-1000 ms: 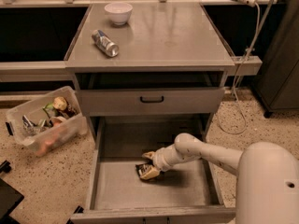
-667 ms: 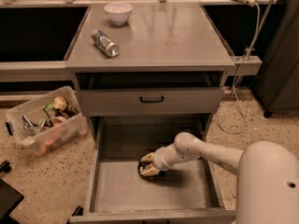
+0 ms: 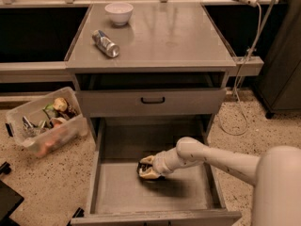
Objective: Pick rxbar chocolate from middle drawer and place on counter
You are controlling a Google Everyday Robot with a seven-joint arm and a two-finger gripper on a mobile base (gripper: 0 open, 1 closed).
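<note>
1. My arm [image 3: 214,157]: pale and tubular. It enters from the bulky body at lower right and reaches left and down into the open drawer.
2. My pincer [image 3: 144,168]: low in the drawer, near the middle of its floor and slightly toward the back. The cream fingers [image 3: 147,160] sit one on each side of the bar, closed against it.
3. Bar [image 3: 140,168]: a small dark packet clamped between my fingers, inside the drawer at floor level. I cannot tell whether it touches the floor. A shadow lies just to its right.
4. Drawer [image 3: 136,194]: grey metal, pulled fully out, with a flat floor and low side walls. It holds only the bar and my pincer.
5. Drawer front [image 3: 188,102]: grey and shut, directly above the open drawer. It has a black handle [image 3: 153,100] at its centre, and a dark gap runs above it under the top.
6. Bin [image 3: 44,124]: clear plastic, tilted on the speckled floor left of the cabinet. It holds mixed snacks and wrappers.
7. Cable [image 3: 242,74]: pale. It hangs down the right side of the cabinet and loops onto the floor.
8. Counter [image 3: 174,36]: a smooth grey top, faintly reflective.
9. Can [image 3: 105,43]: silver, lying on its side on the counter's left part.
10. Bowl [image 3: 118,12]: white and upright toward the counter's back, left of centre, just behind the can and apart from it.
</note>
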